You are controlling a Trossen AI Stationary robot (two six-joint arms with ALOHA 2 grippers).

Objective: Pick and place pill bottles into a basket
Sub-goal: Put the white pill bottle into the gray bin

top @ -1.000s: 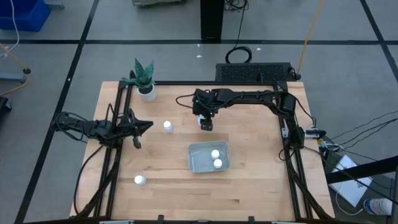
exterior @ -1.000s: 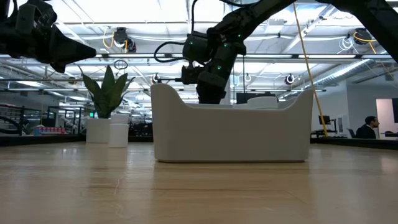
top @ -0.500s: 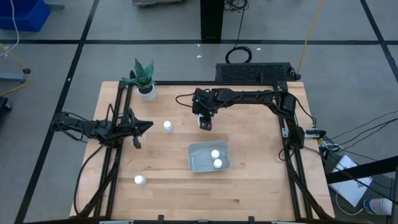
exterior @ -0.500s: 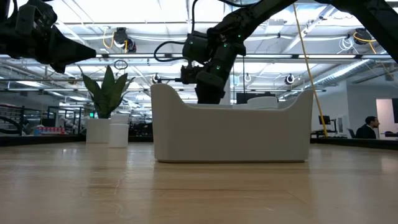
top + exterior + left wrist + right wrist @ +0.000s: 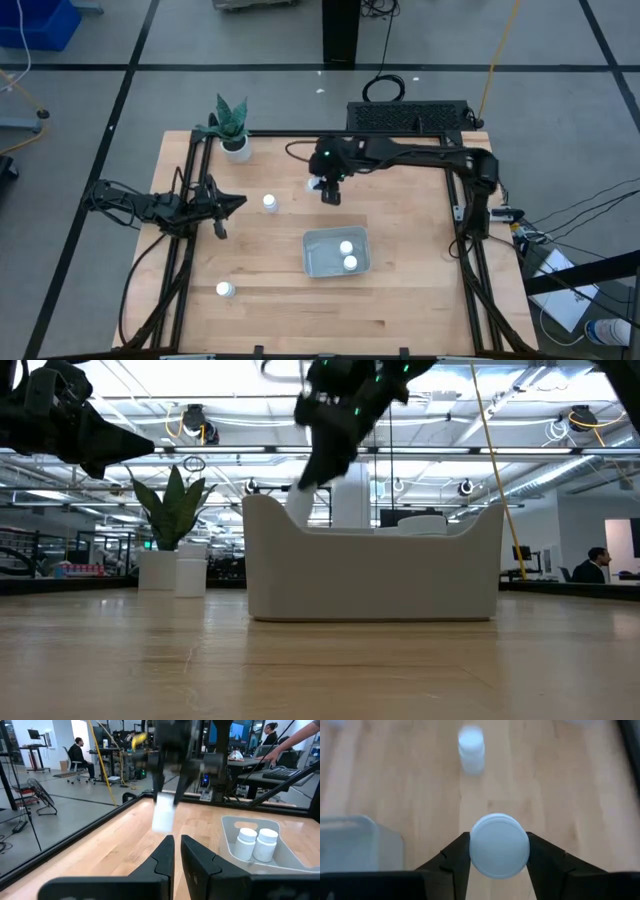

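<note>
Five pill bottles: two in the basket (image 5: pixel 336 253) at lower centre, one (image 5: pixel 269 203) left of centre, one (image 5: pixel 225 290) at lower left, one (image 5: pixel 499 845) clenched in the right end effector (image 5: pixel 330 191), which has lifted since earlier. The left end effector (image 5: pixel 232 203) waits at centre-left, fingers nearly closed, grasping nothing.

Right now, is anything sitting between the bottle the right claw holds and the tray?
No. In the high view, only bare wood separates the held bottle in the right gripper from the tray.
</note>
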